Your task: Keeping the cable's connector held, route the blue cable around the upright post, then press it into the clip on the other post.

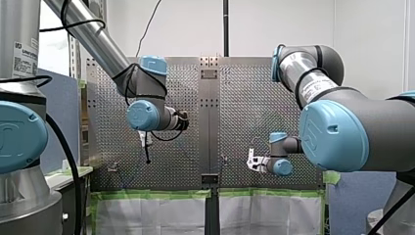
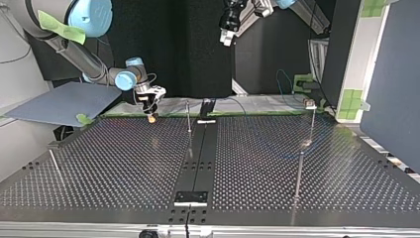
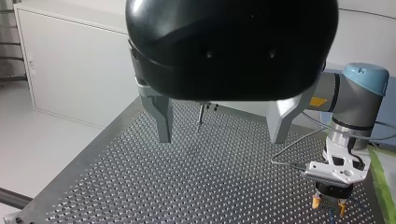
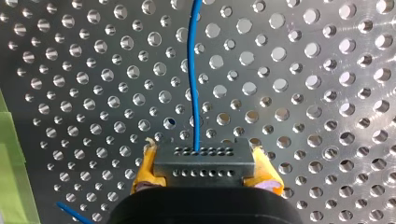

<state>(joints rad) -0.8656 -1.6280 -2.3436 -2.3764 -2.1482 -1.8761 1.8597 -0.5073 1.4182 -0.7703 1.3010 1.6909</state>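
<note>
My right end effector [image 4: 204, 176] is clamped on the connector [image 4: 204, 157], yellow pads [image 4: 264, 170] squeezing the dark block from both sides. The blue cable [image 4: 192, 70] comes out of the connector's row of holes and runs straight ahead of the end effector, just over the perforated desk [image 4: 303, 93]. A 2nd short blue stretch peeks out beside the end effector, close to the green tape [image 4: 9, 154].

In the top view this end effector sits low at the desk's far edge, with a thin post [image 2: 188, 116] near it, toward the view's right.

My left end effector [image 3: 222, 137] hangs high above the desk, its 2 metal fingers [image 3: 161, 119] spread wide with nothing between them. It is well apart from the cable and connector.
</note>
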